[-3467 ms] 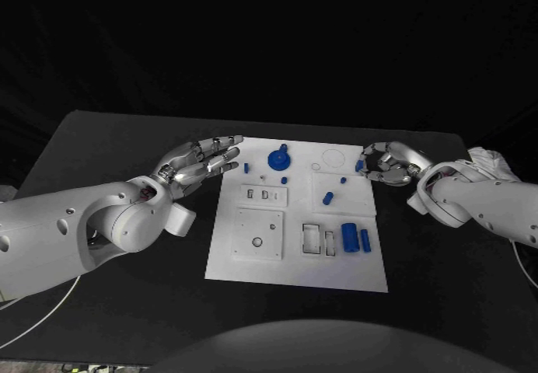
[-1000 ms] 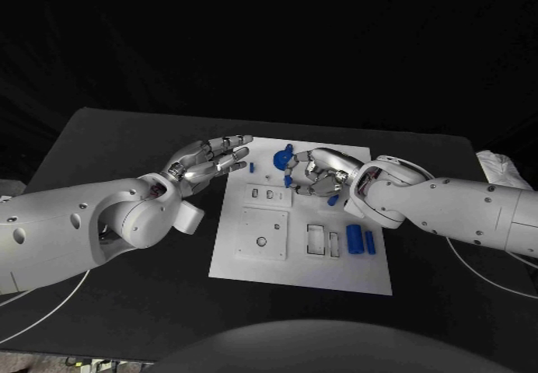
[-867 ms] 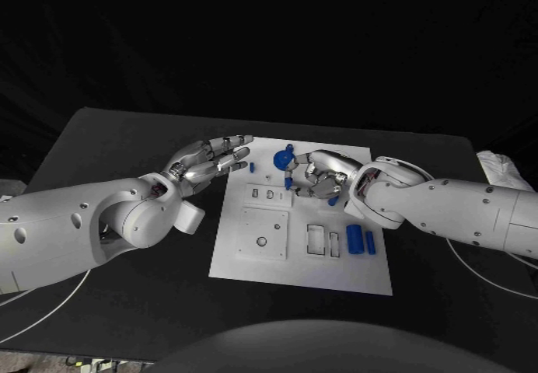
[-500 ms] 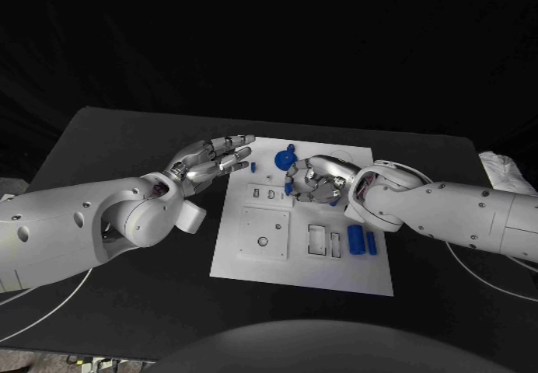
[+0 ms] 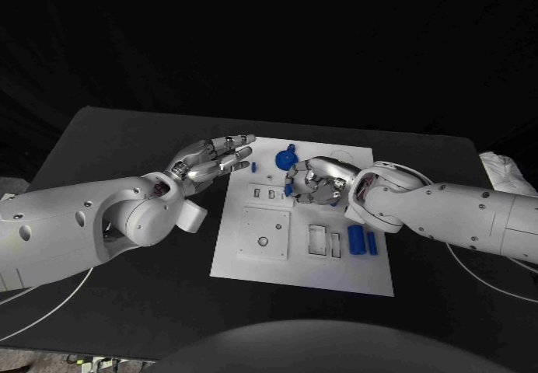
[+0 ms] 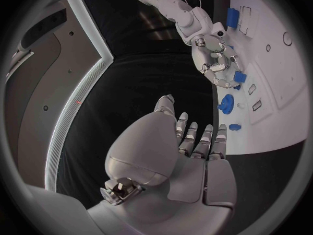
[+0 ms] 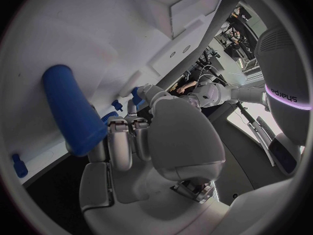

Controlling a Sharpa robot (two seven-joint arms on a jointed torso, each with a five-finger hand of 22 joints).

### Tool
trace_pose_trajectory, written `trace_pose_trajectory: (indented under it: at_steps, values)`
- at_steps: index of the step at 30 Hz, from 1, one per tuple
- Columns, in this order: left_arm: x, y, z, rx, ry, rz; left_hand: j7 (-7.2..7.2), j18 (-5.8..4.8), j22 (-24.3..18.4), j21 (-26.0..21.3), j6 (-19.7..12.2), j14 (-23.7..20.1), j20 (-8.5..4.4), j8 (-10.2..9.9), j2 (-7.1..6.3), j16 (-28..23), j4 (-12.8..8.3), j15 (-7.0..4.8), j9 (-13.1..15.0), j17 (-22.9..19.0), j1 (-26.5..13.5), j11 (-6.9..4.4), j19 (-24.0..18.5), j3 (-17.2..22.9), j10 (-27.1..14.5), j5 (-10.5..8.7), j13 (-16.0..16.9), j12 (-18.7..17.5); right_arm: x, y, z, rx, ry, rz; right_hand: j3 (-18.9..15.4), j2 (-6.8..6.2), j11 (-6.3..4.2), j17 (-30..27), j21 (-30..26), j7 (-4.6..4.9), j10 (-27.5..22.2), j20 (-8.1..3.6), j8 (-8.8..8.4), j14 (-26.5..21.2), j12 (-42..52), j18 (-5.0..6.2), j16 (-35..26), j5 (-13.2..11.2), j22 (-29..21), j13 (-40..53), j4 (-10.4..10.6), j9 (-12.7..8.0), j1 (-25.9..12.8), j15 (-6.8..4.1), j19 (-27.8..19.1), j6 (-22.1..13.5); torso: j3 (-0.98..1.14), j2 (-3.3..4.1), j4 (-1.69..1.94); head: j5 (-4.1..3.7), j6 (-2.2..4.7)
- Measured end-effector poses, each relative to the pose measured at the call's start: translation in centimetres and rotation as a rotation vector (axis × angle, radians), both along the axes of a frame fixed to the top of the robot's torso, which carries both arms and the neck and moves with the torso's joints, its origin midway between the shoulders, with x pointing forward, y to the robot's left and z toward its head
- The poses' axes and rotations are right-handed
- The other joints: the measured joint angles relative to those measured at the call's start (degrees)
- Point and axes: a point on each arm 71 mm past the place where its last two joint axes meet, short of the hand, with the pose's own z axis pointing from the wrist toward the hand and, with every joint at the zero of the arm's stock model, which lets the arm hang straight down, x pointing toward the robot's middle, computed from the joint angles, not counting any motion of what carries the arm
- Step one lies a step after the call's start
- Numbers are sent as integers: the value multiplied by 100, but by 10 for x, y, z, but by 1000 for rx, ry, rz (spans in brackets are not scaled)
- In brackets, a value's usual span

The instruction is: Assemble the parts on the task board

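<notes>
- The silver left hand (image 5: 210,165) hovers over the left edge of the white rectangular task board (image 5: 302,268), fingers spread and straight, holding nothing.
- A small blue peg (image 5: 253,166) lies on the board just beside its fingertips.
- A blue gear-shaped part (image 5: 284,158) stands near the board's far edge.
- The silver right hand (image 5: 317,182), just beside the gear, is curled over the board's middle, holding a small blue cylindrical part (image 7: 70,109).

black table (image 5: 124,155), white task board (image 5: 302,268) on it
</notes>
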Motion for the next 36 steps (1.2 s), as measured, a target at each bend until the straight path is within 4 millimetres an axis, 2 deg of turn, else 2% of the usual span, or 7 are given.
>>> trace_pose_trajectory:
  at_steps: [22,36]
  values:
    - [0,0,0,2,2,0,0,1,-1,0,0,0,0,0,22,0,16,0,0,-1,23,0,0,16,0,0,0,0,0,0,-1,-2,-1,1,31,0,0,-1,-21,22,0,-21,-68,15,0,0,0,-56,-1,0,-31,-38,0,15,-20,-22,3,-2,1,2,1]
    - [1,0,-1,4,4,0,0,1,-1,-1,0,0,0,0,22,0,16,0,0,-1,23,0,0,16,0,0,-1,0,0,-2,2,11,-25,-6,31,-30,0,-2,-21,22,0,-21,-68,13,0,0,0,-89,4,-1,-31,-47,-30,13,-20,-22,3,-4,1,48,1]
